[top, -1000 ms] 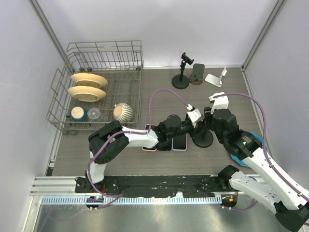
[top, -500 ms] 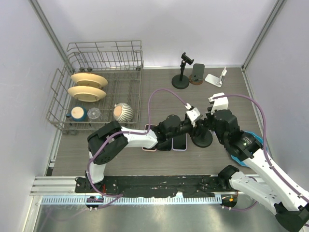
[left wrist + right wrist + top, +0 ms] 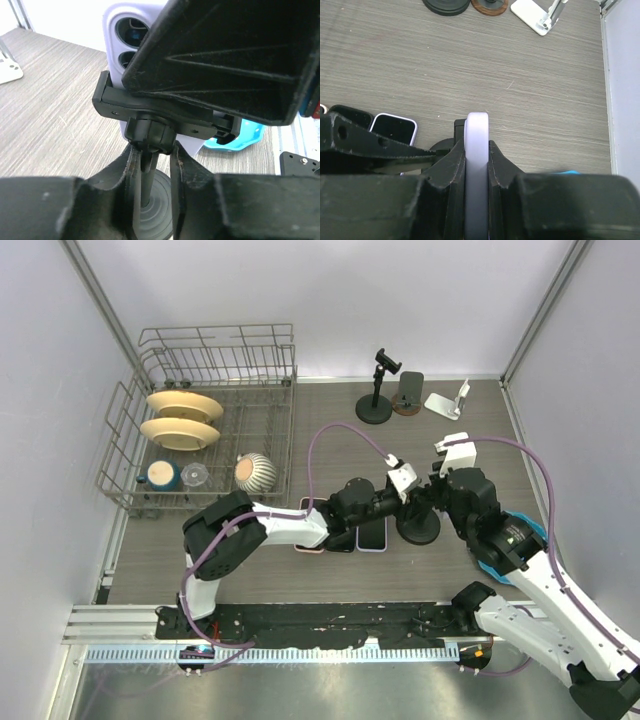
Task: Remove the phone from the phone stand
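Observation:
A lavender phone (image 3: 119,35) sits in the black clamp of a phone stand (image 3: 150,107), whose round base (image 3: 420,528) rests on the table. My left gripper (image 3: 150,155) is shut around the stand's neck just under the clamp, a finger on each side of the pole. My right gripper (image 3: 476,145) is shut on the phone's edge (image 3: 476,131), which stands upright between its fingers. In the top view both grippers meet above the base, the left one (image 3: 407,497) from the left and the right one (image 3: 433,497) from the right.
Three phones (image 3: 340,532) lie flat just left of the base. A blue object (image 3: 497,562) lies to its right. Three other stands (image 3: 375,390) stand at the back. A dish rack (image 3: 200,430) with plates fills the left side.
My right gripper has closed on the phone's edge. My left gripper is slightly wider open than before.

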`<state>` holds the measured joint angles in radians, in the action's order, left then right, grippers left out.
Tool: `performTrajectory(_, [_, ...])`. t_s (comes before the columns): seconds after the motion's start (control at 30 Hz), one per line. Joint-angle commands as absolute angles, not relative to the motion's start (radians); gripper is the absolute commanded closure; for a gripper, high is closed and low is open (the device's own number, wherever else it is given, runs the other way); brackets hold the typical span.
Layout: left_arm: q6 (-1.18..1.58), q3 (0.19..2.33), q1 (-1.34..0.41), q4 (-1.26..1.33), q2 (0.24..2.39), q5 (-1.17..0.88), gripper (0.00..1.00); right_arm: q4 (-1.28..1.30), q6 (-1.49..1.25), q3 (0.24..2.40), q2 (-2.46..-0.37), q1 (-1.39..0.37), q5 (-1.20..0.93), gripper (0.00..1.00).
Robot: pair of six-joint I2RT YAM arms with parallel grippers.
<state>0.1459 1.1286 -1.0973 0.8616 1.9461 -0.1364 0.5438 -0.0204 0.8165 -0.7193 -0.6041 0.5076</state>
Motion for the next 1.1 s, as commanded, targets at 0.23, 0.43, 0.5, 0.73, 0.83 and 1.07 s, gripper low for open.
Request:
performTrajectory(0.23, [0.158,1.189,-1.094,0.957,1.968,0.0,1.0,0.632,-0.04,0.868,-0.744,-0.606,0.41,0.99])
performTrajectory(0.43, [0.189,1.221,-1.091,0.86,1.957,0.179,1.0,0.65,-0.054,0.882,-0.758,-0.606,0.405,0.99])
performTrajectory(0.5, [0.193,1.216,-1.089,0.874,1.951,0.189,1.0,0.652,-0.054,0.884,-0.762,-0.606,0.396,0.99])
performTrajectory(0.73, [0.253,1.232,-1.057,0.848,1.941,0.342,1.0,0.727,-0.118,0.937,-0.804,-0.607,0.364,0.99])
performTrajectory(0.83, [0.285,1.267,-1.043,0.786,1.931,0.399,1.0,0.768,-0.153,0.969,-0.834,-0.609,0.373,0.99])
performTrajectory(1.07, [0.31,1.345,-1.028,0.664,1.917,0.511,1.0,0.819,-0.18,1.003,-0.888,-0.618,0.397,0.99])
